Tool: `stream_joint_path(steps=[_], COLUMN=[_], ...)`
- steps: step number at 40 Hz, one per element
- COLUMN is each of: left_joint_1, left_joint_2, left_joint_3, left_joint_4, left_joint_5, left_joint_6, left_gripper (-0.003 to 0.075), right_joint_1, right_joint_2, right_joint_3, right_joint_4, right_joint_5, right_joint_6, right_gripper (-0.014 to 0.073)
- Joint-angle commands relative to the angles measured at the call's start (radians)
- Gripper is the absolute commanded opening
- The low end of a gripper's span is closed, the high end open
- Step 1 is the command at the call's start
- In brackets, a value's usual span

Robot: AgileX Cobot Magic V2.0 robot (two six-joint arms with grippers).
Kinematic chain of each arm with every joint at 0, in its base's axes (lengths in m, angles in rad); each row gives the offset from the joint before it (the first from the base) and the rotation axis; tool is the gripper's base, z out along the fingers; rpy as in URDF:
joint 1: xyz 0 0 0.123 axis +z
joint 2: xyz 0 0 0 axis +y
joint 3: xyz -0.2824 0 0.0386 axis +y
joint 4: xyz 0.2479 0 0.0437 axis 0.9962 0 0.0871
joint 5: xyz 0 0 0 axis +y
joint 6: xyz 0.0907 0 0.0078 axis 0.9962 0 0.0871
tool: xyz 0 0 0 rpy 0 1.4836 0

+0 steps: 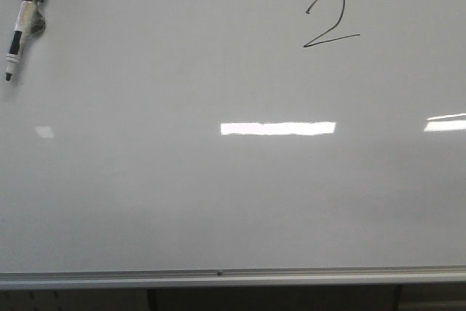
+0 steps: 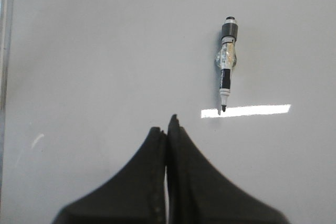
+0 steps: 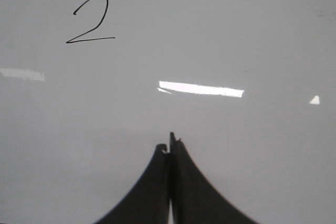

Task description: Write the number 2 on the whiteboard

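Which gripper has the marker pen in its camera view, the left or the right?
The left gripper: its wrist view shows the marker pen lying free beyond its shut fingers. The right gripper sees only the number 2.

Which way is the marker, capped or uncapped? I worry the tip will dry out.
Uncapped. The marker lies on the whiteboard with its dark tip bare in the left wrist and front views; no cap is seen nearby.

One whiteboard, one number 2 at one o'clock, one marker pen at ten o'clock.
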Motion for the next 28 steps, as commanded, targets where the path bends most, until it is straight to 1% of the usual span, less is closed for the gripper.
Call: stream_joint_path(steps=[1, 19, 21, 25, 28], left_joint_1=[0.000, 0.000, 0.000, 0.000, 0.000], left_joint_2=[-0.020, -0.020, -0.020, -0.020, -0.020], left_joint_3=[0.022, 0.022, 0.022, 0.022, 0.022], left_joint_4=[-0.002, -0.002, -0.002, -0.002, -0.002], left_joint_5=[-0.084, -0.084, -0.084, -0.084, -0.084], left_joint_6=[0.002, 0.002, 0.002, 0.002, 0.002], left_gripper=[-0.0019, -0.0019, -0.0019, -0.0019, -0.0019], right_joint_1=[-0.010, -0.011, -0.011, -0.011, -0.011], right_joint_2=[-0.016, -0.016, -0.016, -0.016, -0.016], right_joint_3=[0.002, 0.003, 0.003, 0.003, 0.003], right_joint_4=[0.004, 0.003, -0.014, -0.089, -0.077], right_joint_5=[-0.116, -0.137, -0.153, -0.199, -0.198], right_joint_6=[-0.010, -0.009, 0.009, 0.067, 0.069], right_gripper=[-0.0067, -0.0067, -0.0067, -0.0067, -0.0067])
